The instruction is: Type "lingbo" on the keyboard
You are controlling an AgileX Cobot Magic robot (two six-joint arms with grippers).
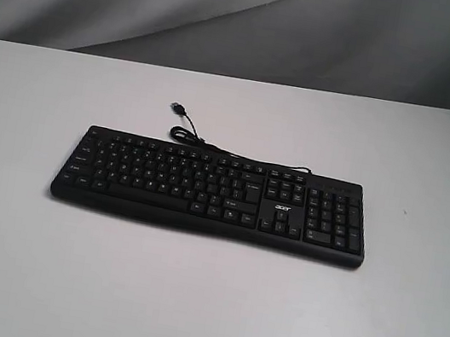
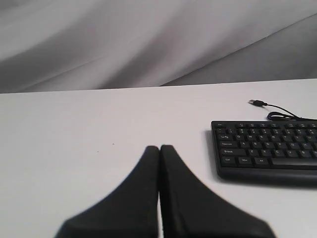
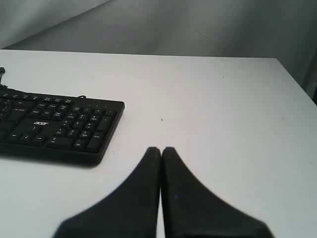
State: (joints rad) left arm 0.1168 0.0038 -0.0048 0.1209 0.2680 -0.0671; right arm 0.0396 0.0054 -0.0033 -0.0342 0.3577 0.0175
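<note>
- I see the keyboard [image 1: 213,191] lying flat near the middle of the white table [image 1: 184,309], slightly askew. Its cable [image 1: 212,144] loops behind it to a loose plug [image 1: 178,108].
- My left gripper [image 2: 159,148] has its fingers pressed together and holds nothing. It hangs over bare table off the keyboard's letter end.
- My right gripper [image 3: 160,149] is likewise closed and empty, off the number pad [image 3: 81,124] end. No key is touched yet.
- The main risk, I judge, is that the closed tip may be broader than one key. A press on "l" or "i" could then catch a neighbour.
- Because the rows are skewed, a straight sideways step between letters may drift onto the wrong row.
- Nothing holds the keyboard down, so a slanted or hard press could slide it and spoil later aim.
- All six letters sit from the middle to the right of the letter block, so two arms reaching in might collide.
- In the wrist views the key legends are blurred, so I cannot read them to confirm aim.
</note>
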